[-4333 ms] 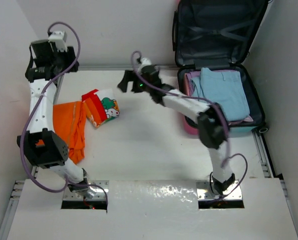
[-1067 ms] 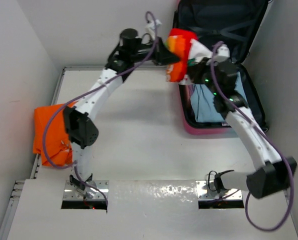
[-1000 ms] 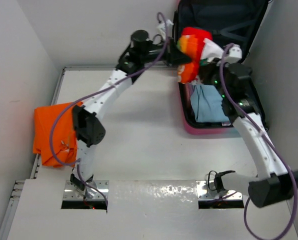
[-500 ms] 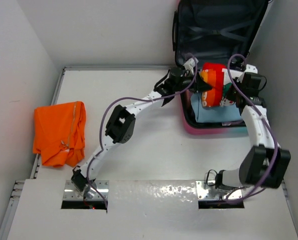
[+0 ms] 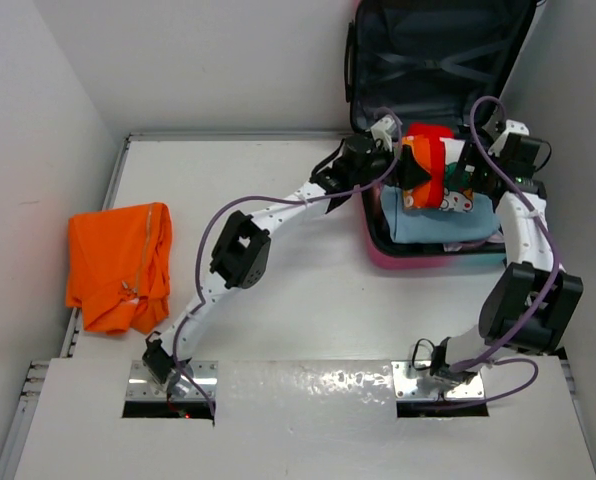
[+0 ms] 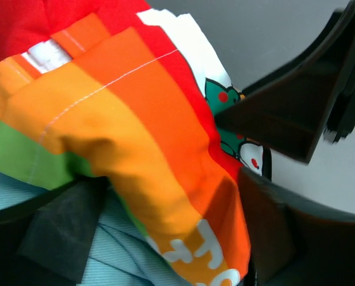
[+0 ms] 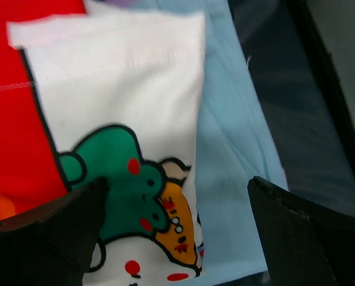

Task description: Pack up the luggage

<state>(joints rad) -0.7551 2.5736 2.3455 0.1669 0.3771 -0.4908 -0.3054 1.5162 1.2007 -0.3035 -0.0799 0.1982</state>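
Observation:
The luggage lies open at the back right, its dark lid leaning on the wall. A folded red, orange and white cartoon garment rests on light blue clothes inside it. My left gripper is at the garment's left end. In the left wrist view it stands open, the garment bulging between its fingers. My right gripper is at the right end. In its own view it stands open over the white cartoon print and the blue cloth.
An orange garment lies folded at the table's left edge. Walls close in the table on the left, back and right. The left arm stretches diagonally across the table towards the luggage. The right gripper's dark body shows in the left wrist view.
Both grippers carried the cartoon garment from above the luggage's rim down onto the blue clothes. Their jaws then went from shut on it to open.

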